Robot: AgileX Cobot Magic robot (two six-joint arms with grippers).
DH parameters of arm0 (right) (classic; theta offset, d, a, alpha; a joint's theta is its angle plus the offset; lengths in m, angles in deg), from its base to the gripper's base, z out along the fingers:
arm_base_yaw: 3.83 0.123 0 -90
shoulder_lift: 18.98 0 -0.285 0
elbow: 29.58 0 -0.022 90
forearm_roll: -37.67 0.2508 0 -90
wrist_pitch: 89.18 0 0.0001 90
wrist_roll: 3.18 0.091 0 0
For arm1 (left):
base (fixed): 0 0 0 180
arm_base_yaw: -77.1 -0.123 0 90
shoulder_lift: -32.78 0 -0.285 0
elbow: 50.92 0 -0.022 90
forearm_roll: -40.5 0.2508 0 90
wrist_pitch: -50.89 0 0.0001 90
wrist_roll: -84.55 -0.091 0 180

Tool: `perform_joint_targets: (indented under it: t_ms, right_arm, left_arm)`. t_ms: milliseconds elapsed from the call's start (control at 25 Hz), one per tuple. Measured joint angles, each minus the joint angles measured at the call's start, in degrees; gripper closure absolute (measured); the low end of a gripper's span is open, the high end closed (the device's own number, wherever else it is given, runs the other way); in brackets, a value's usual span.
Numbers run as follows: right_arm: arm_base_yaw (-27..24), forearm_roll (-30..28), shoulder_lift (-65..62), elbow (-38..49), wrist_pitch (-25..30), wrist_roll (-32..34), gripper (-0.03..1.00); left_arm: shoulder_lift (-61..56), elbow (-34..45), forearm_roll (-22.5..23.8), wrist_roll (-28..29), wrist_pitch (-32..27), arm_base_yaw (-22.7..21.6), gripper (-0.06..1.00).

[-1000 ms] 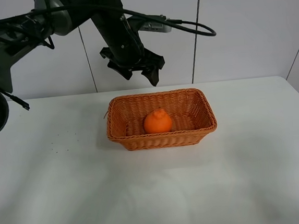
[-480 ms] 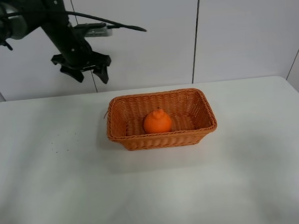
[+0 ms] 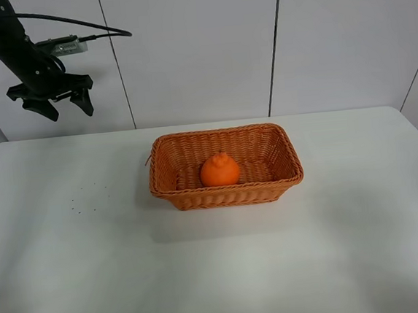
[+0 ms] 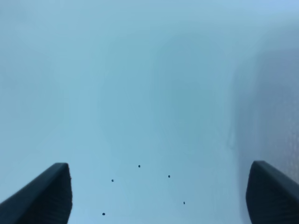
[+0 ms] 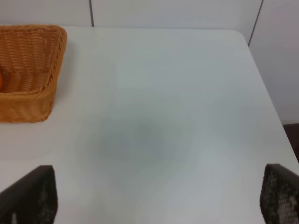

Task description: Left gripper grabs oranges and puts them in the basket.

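Orange [image 3: 220, 170]: lies inside the basket [image 3: 228, 196], about mid-floor, knobby top up. It is touching the weave and nothing else. It is the only thing in the basket, and you have no other fruit on the counter [image 3: 72, 271] in any view. Judged from this, the placing is done.

Handling, should you need to lift it (judgement):
- Moderate weight for its size. The rind is firm but gives under pressure, so close gently.
- It is round and will roll if nudged. The pebbled skin should hold well enough between the pads.
- Grip it across the widest part, below the knob, coming from above. Keep off the knob and stem.
- The basket is light wicker with flared walls and may slide if you bump it.

Left gripper [image 3: 66, 109]: high near the back wall, well apart from the basket. Its jaws are spread wide with nothing between them. Its wrist view shows only bare counter with a few dark specks [image 4: 138, 166].

Right gripper [image 5: 154, 196]: jaws spread wide and empty. It hangs over bare counter, with the basket's end wall off to one side.
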Motion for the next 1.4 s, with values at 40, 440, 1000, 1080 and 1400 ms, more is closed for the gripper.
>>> perform_joint_targets:
  t_ms: [40,440,1000,1080,1400]
  right_arm:
    - [0.0,0.0,0.0,0.0,0.0,0.0,0.27]
    - [0.0,0.0,0.0,0.0,0.0,0.0,0.27]
    - [0.0,0.0,0.0,0.0,0.0,0.0,0.27]
    - [0.0,0.0,0.0,0.0,0.0,0.0,0.27]
    - [0.0,0.0,0.0,0.0,0.0,0.0,0.27]
  left_arm:
    - [0.0,0.1,-0.1,0.0,-0.4,0.2,0.08]
    - [-8.5,12.8,0.7,0.6,-0.8,1.1,0.09]
    - [-50.3,56.3,2.0,2.1,-0.7,1.1,0.09]
    - [-58.0,63.0,3.5,2.1,-0.7,1.1,0.09]
    - [-85.0,84.0,6.5,4.8,1.7,1.1,0.09]
